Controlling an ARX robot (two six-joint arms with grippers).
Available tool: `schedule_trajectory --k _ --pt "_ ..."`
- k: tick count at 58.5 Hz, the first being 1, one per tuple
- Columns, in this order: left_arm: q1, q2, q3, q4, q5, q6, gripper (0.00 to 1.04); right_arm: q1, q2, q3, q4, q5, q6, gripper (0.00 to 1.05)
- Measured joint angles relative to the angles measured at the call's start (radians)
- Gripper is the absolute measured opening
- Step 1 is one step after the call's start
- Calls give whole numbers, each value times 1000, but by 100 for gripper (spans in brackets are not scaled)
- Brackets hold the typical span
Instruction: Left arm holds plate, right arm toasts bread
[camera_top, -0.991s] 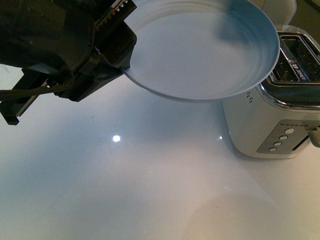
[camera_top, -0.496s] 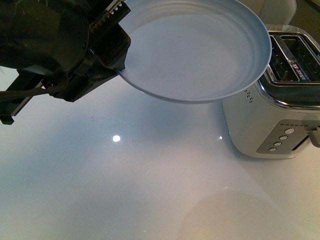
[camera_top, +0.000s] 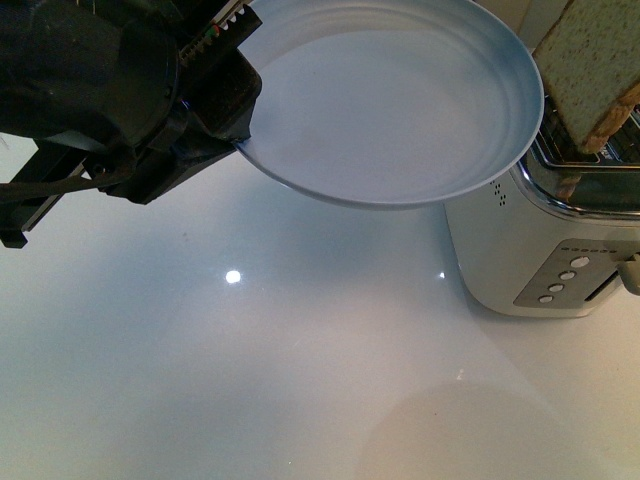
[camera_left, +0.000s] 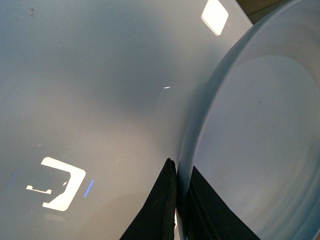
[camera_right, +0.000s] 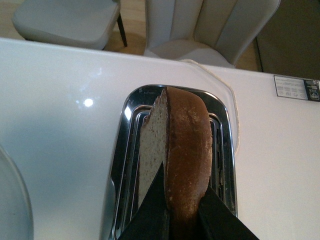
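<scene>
**While the plate waits, the bread hangs over the toaster: toasting not begun**

As matters stand, the holding half of the task is in place. The left hand (camera_top: 240, 140) is closed on the rim of the plate (camera_top: 400, 100), one finger on each face of the rim in the left wrist view. The plate is clear of the counter (camera_top: 250, 380), tilted, with nothing on it. Its far edge is just beside the top of the toaster (camera_top: 520, 250).

The toasting half is under way but not done. The right hand (camera_right: 182, 215) is clamped on the bread (camera_right: 185, 150), its fingers pressing the two flat faces of the slice, which stands on edge. The slice hangs directly above the toaster's open slots and roughly in line with them. In the front view most of it is clear above the chrome top. Its lower corner appears to be at the mouth of a slot, though neither view settles whether it has entered.

Outstanding, in my judgement:
- lowering the slice fully into a slot
- releasing it
- starting the toaster
- bringing the finished toast to the plate, if that is intended
</scene>
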Motion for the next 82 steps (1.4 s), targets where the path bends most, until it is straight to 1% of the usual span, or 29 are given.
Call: schedule_trajectory --k 27,42,49,54,68,82 --pt "-2 3 0 0 2 0 3 3 77 30 4 18 1 4" --pt "-2 4 0 0 4 0 3 -26 109 33 11 40 1 4" --pt "-3 4 0 0 4 0 3 -53 137 36 20 51 0 4" --pt "-4 4 0 0 4 0 3 -61 155 37 30 32 0 3" --pt "-5 4 -2 0 4 -1 3 -69 199 44 40 19 -8 3" --pt "-7 7 -3 0 8 -1 3 -59 199 44 49 16 -9 3"
